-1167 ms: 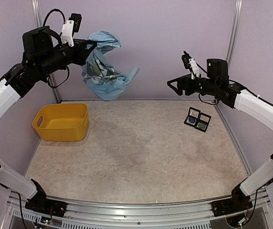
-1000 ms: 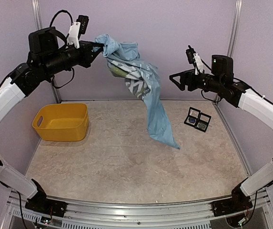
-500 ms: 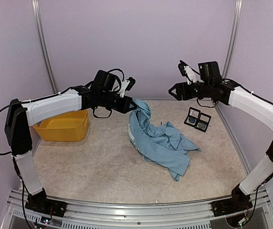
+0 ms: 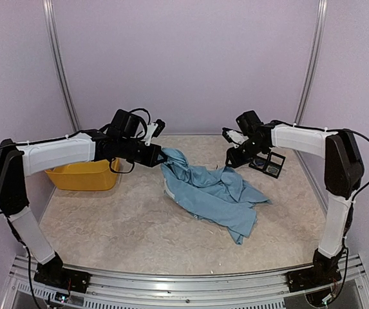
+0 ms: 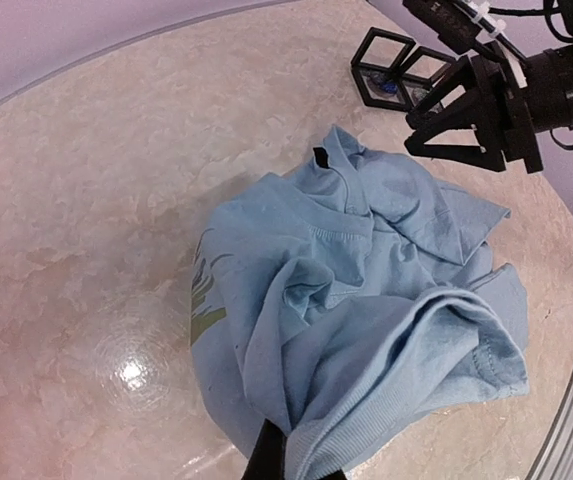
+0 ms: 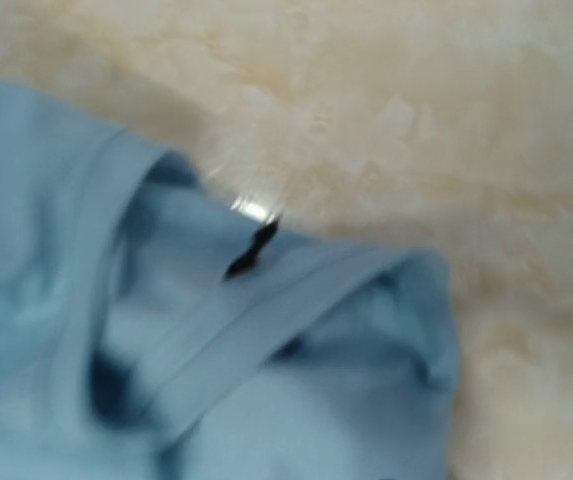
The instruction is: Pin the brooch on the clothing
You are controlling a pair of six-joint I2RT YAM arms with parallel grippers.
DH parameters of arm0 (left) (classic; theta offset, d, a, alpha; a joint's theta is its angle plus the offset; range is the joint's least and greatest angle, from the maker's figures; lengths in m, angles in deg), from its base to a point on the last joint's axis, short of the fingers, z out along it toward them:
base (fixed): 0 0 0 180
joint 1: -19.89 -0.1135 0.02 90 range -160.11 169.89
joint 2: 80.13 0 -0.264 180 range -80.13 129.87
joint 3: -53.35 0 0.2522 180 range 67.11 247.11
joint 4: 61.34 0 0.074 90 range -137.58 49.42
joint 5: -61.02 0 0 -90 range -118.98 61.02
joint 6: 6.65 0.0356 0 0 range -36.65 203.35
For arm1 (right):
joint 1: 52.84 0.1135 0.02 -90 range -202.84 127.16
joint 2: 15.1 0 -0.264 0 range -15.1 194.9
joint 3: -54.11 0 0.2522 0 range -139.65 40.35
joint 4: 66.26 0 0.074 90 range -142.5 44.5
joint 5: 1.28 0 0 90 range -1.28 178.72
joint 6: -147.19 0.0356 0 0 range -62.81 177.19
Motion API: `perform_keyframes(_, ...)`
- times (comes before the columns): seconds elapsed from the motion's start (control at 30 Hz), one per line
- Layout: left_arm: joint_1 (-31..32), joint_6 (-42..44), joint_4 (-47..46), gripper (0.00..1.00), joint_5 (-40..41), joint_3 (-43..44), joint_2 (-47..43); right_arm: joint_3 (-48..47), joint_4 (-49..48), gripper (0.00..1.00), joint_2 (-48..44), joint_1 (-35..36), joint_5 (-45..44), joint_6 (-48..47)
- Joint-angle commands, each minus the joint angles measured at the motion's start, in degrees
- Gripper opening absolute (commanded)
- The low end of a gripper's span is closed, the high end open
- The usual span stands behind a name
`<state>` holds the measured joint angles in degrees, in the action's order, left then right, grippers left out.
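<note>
T-shirt (image 4: 217,194) lies crumpled mid-table. My left claw (image 4: 161,156) is pressed together, pinching the shirt's left edge, raised a bit off the table. My right claw (image 5: 411,125) is partly spread, holds nothing, just over the collar at the far side. Yellow tub (image 4: 81,177) beyond my left arm; black boxes (image 4: 268,161) far right.

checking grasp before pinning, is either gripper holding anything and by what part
The left gripper holds the T-shirt by a hemmed edge; the right gripper holds nothing.

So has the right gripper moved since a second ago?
Yes. The right gripper came down, from higher than the two small black square boxes to nearer their height, by the light blue T-shirt.
</note>
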<state>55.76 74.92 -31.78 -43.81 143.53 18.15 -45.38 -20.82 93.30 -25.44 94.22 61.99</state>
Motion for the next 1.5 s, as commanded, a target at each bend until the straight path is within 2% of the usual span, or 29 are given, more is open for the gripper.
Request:
perform_keyframes(0.0,-2.9,-3.9,2.0,0.2,2.4,-4.7,-2.7,-10.2,4.3,0.33,8.7,0.7,-3.1,-2.2)
perform_keyframes(0.07,-4.8,-5.2,4.8,0.43,7.3,-6.5,-3.3,-13.8,5.3,0.33,11.8,0.7,-4.4,-2.1)
perform_keyframes(0.1,-5.6,-6.0,5.8,0.61,10.9,-7.3,-4.4,-15.2,5.2,0.34,13.0,0.5,-4.9,-2.0)
perform_keyframes(0.13,-6.5,-6.9,6.2,0.72,15.1,-7.8,-5.7,-16.4,5.2,0.34,14.1,0.3,-5.0,-1.7)
perform_keyframes(0.2,-7.4,-7.6,5.5,0.83,22.7,-7.8,-9.1,-19.0,5.2,0.33,16.2,-0.7,-3.8,-1.6)
perform_keyframes(0.3,-5.2,-2.2,0.0,0.85,24.6,-6.9,-12.6,-22.8,7.0,0.34,19.5,-1.5,-5.0,-3.7)
perform_keyframes(0.4,0.1,10.7,-1.7,0.83,16.9,-4.0,-12.1,-23.9,8.2,0.39,21.0,-2.2,-3.6,-9.2)
perform_keyframes(0.47,4.1,21.4,2.5,0.82,9.3,-0.7,-8.1,-23.9,9.4,0.44,21.3,-2.5,-2.2,-13.3)
perform_keyframes(0.53,6.7,29.6,6.8,0.82,5.8,2.2,-3.9,-23.8,10.9,0.51,21.1,-2.5,-3.7,-17.2)
perform_keyframes(0.63,7.8,37.4,10.2,0.83,4.0,6.3,2.5,-19.8,9.5,0.57,18.4,-2.7,-3.7,-25.9)
perform_keyframes(0.7,7.4,40.6,10.2,0.84,4.1,8.5,6.6,-14.8,4.5,0.63,16.0,-2.7,-3.1,-32.5)
perform_keyframes(0.77,6.3,42.6,9.8,0.84,3.8,11.6,11.4,-10.9,-1.9,0.65,15.0,-3.1,-1.7,-37.4)
perform_keyframes(0.87,5.0,43.4,7.8,0.84,3.7,15.2,16.9,-12.3,-4.7,0.6,17.7,-4.0,0.3,-40.4)
perform_keyframes(1.0,3.2,42.5,4.5,0.84,5.0,18.5,23.6,-18.8,-1.0,0.54,24.5,-4.0,-0.4,-41.4)
perform_keyframes(1.2,3.0,43.7,4.1,0.85,8.7,21.7,28.9,-19.2,-0.6,0.33,25.4,-4.1,3.4,-40.9)
perform_keyframes(1.27,3.0,44.3,5.2,0.84,10.0,22.2,30.0,-19.1,-0.9,0.24,25.1,-4.2,4.6,-40.9)
perform_keyframes(1.33,3.0,44.1,6.9,0.77,10.5,22.6,31.0,-20.2,0.2,0.12,25.2,-4.3,5.1,-40.7)
perform_keyframes(1.37,2.9,43.8,7.2,0.67,10.6,22.4,31.0,-21.1,1.3,0.04,25.3,-4.4,5.6,-40.5)
perform_keyframes(1.4,2.9,43.2,7.0,0.54,10.8,22.1,30.9,-22.1,2.2,0.0,25.5,-4.4,5.9,-40.2)
perform_keyframes(1.43,2.8,42.4,6.6,0.38,10.9,21.8,30.2,-23.0,3.0,0.0,25.5,-4.6,6.0,-39.6)
perform_keyframes(1.47,2.7,41.5,5.9,0.17,11.4,21.5,29.8,-24.2,3.9,0.0,25.3,-4.7,6.3,-39.0)
